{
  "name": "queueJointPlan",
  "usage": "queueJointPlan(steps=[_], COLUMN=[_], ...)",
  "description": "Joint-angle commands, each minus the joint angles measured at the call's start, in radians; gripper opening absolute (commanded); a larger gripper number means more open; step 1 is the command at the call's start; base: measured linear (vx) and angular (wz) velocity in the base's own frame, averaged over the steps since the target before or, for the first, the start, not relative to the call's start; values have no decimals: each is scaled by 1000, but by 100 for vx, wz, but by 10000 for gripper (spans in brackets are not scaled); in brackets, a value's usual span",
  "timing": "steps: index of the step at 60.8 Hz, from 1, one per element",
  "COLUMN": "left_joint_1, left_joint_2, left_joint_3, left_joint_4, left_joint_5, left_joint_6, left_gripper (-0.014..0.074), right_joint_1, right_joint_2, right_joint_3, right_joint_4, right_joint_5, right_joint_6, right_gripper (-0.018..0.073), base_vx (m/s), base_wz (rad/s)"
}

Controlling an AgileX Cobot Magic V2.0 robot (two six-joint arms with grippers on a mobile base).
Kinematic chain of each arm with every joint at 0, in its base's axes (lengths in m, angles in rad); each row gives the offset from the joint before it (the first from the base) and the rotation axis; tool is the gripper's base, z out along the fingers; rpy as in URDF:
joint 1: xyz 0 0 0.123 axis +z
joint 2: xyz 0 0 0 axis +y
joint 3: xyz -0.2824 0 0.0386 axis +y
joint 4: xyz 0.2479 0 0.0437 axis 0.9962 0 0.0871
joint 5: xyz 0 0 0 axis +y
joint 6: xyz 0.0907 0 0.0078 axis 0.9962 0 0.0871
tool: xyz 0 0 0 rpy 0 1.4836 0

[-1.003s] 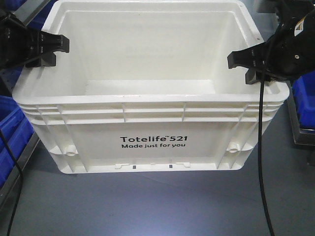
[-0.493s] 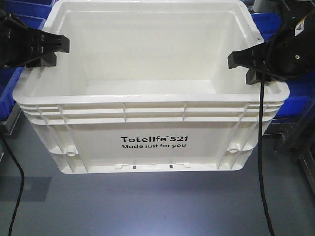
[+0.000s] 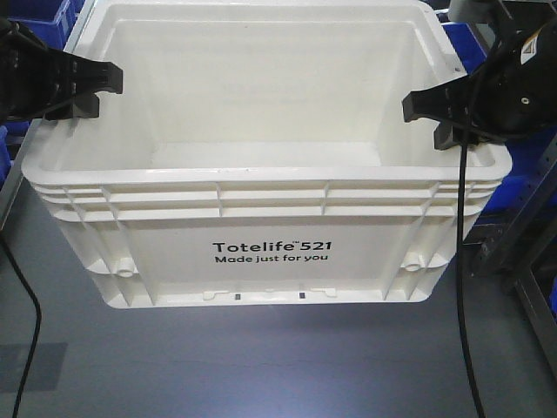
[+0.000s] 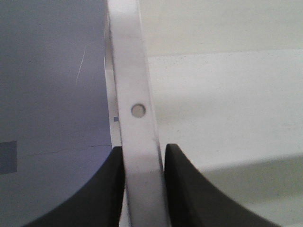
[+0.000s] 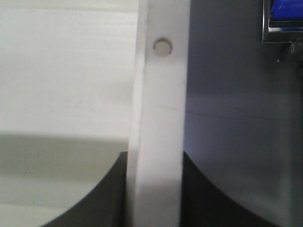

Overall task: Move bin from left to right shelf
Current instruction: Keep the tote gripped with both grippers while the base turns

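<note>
Front view: the big white bin (image 3: 270,226) fills the middle of the shot with its "Totelife 521" side facing the camera. There's grey floor (image 3: 261,366) below it and blue bins (image 3: 525,178) off to the right, and the left claw (image 3: 103,93) and right claw (image 3: 425,122) are each clamped on a short side's top edge. Left wrist cam: the 2 black fingers (image 4: 102,198) pinch the white rim (image 4: 135,71), 1 inside the bin and 1 outside. Right wrist cam: same deal, that claw squeezes its rim tight, a bit below a small round hole (image 5: 162,47).
</note>
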Motion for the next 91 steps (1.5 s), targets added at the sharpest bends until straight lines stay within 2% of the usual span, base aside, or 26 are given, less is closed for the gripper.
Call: queueJointPlan(steps=[1,91], left_joint_1=[0,0], left_joint_2=[-43,-43], left_joint_3=[-40,-40], left_joint_4=[51,51], left_joint_5=[-97,-97], left_joint_6=[34,34], left_gripper=[-8,-8], right_joint_1=[-5,-5], right_joint_2=[-49,-49], right_joint_3=[-36,-36], right_joint_4=[-35,-33], right_joint_5=[-106,-101], right_joint_6=[-16,-16], right_gripper=[23,23], base_vx=[15,21], base_wz=[-6,-3])
